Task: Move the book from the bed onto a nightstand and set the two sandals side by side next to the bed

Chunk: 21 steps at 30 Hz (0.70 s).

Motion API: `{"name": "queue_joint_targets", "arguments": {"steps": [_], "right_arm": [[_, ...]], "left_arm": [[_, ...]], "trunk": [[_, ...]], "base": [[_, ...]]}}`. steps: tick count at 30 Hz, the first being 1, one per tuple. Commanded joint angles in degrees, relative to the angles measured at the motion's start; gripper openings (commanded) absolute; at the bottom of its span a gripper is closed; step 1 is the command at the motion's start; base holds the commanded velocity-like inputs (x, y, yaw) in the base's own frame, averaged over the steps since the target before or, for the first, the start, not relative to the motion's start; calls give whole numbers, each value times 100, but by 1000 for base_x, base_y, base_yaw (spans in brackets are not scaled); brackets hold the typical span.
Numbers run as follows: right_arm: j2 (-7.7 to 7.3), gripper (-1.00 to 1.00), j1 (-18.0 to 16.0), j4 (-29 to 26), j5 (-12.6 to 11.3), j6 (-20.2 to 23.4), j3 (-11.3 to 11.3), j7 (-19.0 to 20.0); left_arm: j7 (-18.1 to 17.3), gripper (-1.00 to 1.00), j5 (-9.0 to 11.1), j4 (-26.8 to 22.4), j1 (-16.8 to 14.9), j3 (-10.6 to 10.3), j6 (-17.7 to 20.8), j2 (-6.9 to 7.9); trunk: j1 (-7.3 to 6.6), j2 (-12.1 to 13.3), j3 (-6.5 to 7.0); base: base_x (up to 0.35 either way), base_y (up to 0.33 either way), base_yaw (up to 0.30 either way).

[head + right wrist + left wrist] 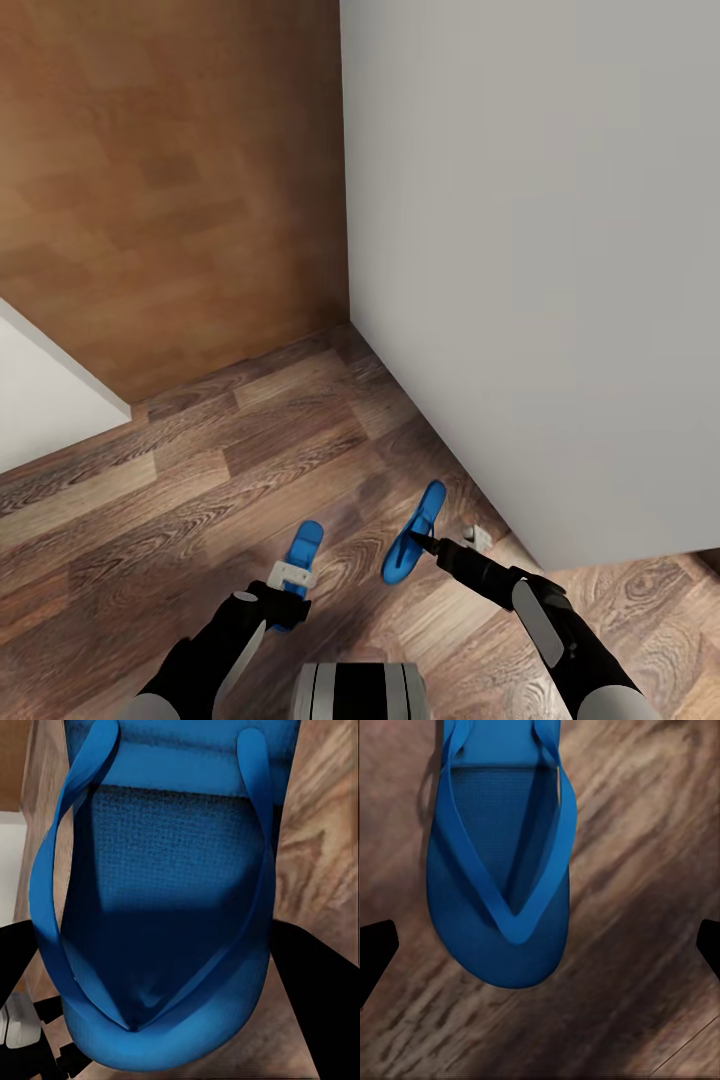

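Floor: wood planks [200,500] run under me in the head view, meeting a brown wooden panel [170,180] ahead and a plain white wall [540,260] on my right; a white slab [40,400] cuts in at the far left.
Left sandal: one blue flip-flop [305,545] lies flat on the planks just ahead of my left arm, sole down; in the left wrist view [499,877] I see its thin toe strap forming a V toward the rounded toe.
Left gripper: my left gripper [288,590] sits above that sandal with its fingers [375,949] spread wide, apart from the sandal on either side, the rounded toe between them.
Right sandal: the second flip-flop [415,532] is tilted up on edge near the white wall, off the floor at its far end.
Right gripper: my right gripper [432,545] has closed on this sandal's near end; in the right wrist view the dark fingers [311,975] press against both sides of the sole [161,907].
Spacing: the two sandals lie near each other, not touching.
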Motion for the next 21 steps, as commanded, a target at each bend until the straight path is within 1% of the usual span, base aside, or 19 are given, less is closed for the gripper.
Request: {"name": "queue_joint_targets", "arguments": {"steps": [1,4,9,11,16,18,21], "right_arm": [[1,-100,-2,-2,-47,48,-12,6],[1,-100,-2,-2,-47,48,-13,6],[1,-100,-2,-2,-47,48,-13,7],[1,-100,-2,-2,-47,48,-13,7],[1,-100,-2,-2,-47,48,-13,6],[1,-100,-2,-2,-47,48,-12,7],[1,-100,-2,-2,-47,48,-13,7]], "left_arm": [[-1,100,25,-9,-2,-6,31,2],[-1,100,25,-13,-2,-6,31,2],[31,100,24,-16,-2,-3,29,2],[133,100,21,-21,-2,-4,28,2],[745,100,31,-23,-2,-18,29,-4],[849,100,33,-24,-2,-21,30,-6],[909,100,37,-20,-2,-23,30,-7]], "trunk": [[1,-3,-26],[9,-7,-93],[9,-7,-93],[9,-7,-93],[9,-7,-93],[9,-7,-93],[9,-7,-93]], "base": [[0,0,0],[0,0,0],[0,0,0],[0,0,0],[0,0,0],[0,0,0],[0,0,0]]}}
